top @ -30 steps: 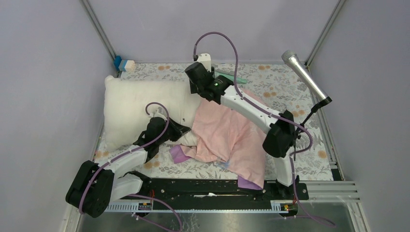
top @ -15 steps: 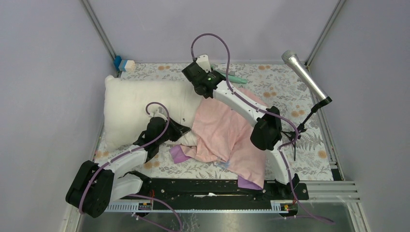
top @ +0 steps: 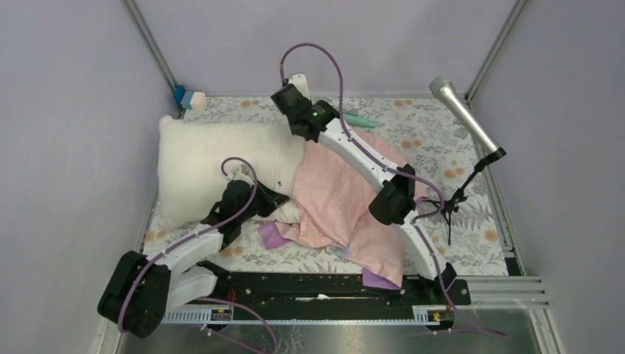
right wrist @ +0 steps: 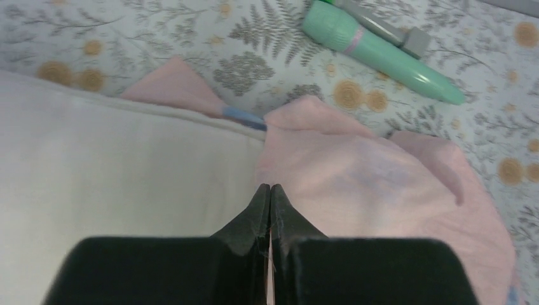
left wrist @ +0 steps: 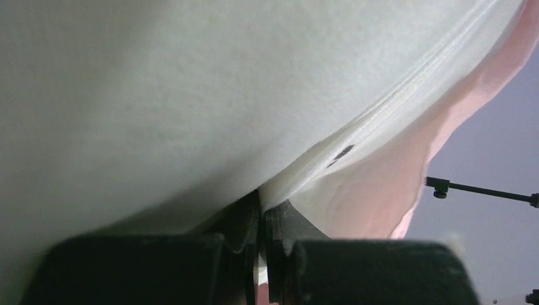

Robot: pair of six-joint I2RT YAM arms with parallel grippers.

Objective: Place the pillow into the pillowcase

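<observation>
The cream pillow (top: pixel 210 158) lies at the left of the table, its right end tucked into the mouth of the pink pillowcase (top: pixel 346 199). My left gripper (left wrist: pixel 262 206) is shut on the pillow's white seam at its near right corner, with pink fabric just beyond. In the top view it sits at the pillow's front edge (top: pixel 280 200). My right gripper (right wrist: pixel 270 189) is shut with nothing visible between the tips. It hangs over the line where the pillow (right wrist: pixel 127 171) meets the pillowcase (right wrist: pixel 368 184) at the far side.
A green pen (right wrist: pixel 381 54) and a grey marker (right wrist: pixel 388 28) lie on the floral cloth (top: pixel 442 133) behind the pillowcase. A microphone (top: pixel 466 114) on a stand rises at the right. A blue and white item (top: pixel 190 97) sits in the back left corner.
The right arm has shifted a little to the left, and its jaws have gone from open to shut. The left arm and pillow have stayed put.
</observation>
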